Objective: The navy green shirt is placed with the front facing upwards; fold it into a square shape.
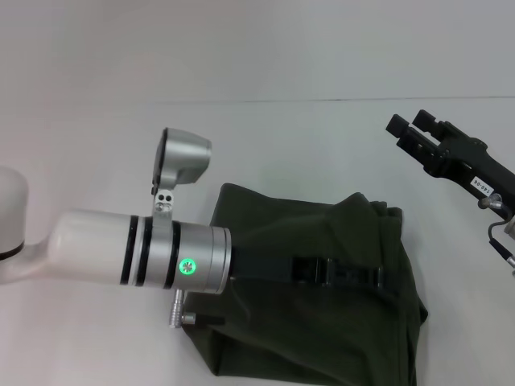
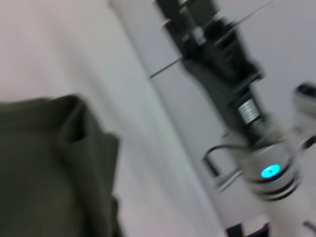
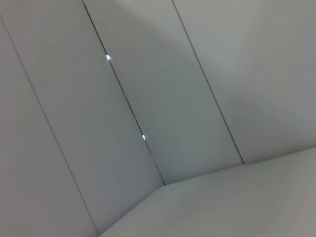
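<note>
One folded navy green shirt (image 1: 322,233) lies under left gripper (image 1: 372,276).

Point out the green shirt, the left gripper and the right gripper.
green shirt (image 1: 322,338): head view, bare folded cloth near its front.
left gripper (image 1: 354,276): head view, black end over the shirt.
right gripper (image 1: 412,133): head view, between its fingertips.

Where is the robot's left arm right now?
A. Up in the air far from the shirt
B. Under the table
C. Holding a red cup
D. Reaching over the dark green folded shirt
D: in the head view the left gripper stretches across the dark olive-green folded shirt on the white table, while the right gripper hangs off to the side.
</note>
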`<state>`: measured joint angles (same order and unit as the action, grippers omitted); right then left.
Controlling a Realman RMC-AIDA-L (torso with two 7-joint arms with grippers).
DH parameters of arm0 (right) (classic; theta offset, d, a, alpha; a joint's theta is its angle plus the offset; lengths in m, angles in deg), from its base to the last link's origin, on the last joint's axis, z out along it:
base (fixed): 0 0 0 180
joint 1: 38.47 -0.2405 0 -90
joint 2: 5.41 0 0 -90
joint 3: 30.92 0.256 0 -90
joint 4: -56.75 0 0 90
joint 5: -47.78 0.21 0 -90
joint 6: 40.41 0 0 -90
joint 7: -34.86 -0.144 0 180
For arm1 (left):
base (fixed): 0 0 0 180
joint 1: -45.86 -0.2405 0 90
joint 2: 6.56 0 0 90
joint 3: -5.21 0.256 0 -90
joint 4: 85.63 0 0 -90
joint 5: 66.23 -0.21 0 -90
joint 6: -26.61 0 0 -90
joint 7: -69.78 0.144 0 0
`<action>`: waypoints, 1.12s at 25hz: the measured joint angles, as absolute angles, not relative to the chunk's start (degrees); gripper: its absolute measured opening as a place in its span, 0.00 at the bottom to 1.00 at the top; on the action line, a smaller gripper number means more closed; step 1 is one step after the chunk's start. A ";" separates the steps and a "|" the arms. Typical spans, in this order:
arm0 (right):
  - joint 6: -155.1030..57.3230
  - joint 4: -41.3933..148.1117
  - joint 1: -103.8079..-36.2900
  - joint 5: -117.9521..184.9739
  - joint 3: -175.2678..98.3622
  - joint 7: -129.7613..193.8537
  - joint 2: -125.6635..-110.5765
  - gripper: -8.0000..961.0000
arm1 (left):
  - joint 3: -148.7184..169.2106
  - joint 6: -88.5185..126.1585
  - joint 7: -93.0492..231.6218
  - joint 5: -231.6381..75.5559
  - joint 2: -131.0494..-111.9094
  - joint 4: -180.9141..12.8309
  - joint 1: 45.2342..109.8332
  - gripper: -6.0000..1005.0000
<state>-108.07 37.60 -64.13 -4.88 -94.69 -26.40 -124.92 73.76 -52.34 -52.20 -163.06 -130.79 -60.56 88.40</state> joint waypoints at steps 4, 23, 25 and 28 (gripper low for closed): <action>-109.06 37.60 -64.01 -5.03 -94.84 -26.70 -124.85 0.69 | 72.83 -56.06 -52.10 -160.75 -130.52 -60.45 87.89 0.90; -124.84 -4.48 -77.57 -68.88 -87.70 -109.06 -117.49 0.68 | 45.30 -76.67 -33.96 -175.29 -127.56 -48.63 74.15 0.89; -130.74 -4.75 -83.07 -78.77 -83.88 -113.54 -118.20 0.68 | 44.22 -77.54 -33.04 -176.43 -127.56 -48.22 73.61 0.89; -135.91 -5.37 -90.04 -93.43 -81.60 -116.70 -119.84 0.68 | 43.23 -78.41 -31.97 -177.55 -127.54 -47.75 73.20 0.89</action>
<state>-135.91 -5.37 -90.04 -93.43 -81.60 -116.70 -119.84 43.23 -78.41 -31.97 -177.55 -127.54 -47.75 73.20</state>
